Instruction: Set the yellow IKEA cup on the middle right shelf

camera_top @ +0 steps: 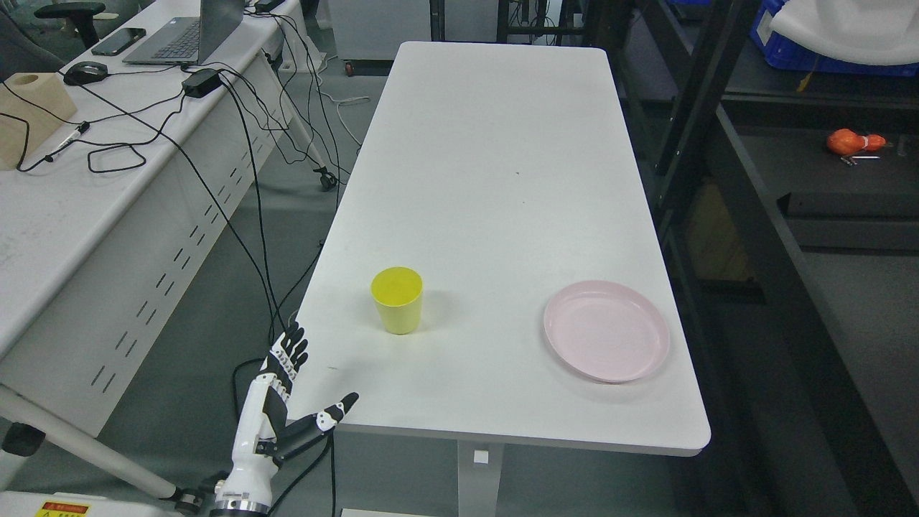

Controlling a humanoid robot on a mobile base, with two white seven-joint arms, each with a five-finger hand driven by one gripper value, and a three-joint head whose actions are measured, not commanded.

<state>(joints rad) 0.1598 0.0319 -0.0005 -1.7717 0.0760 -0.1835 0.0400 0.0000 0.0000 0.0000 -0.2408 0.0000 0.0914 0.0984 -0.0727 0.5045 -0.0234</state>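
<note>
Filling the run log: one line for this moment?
left hand: open, off table corner | yellow cup: upright, untouched on white table | pink plate: right of cup

A white counter (pixel 495 179) stands on a grey floor (pixel 215 287). To its left runs a long white desk (pixel 86 215) carrying a laptop (pixel 190 32), a mouse (pixel 85 72), a phone (pixel 118 41) and trailing black cables (pixel 244 179). Dark shelving (pixel 754 237) lines the right side.
</note>
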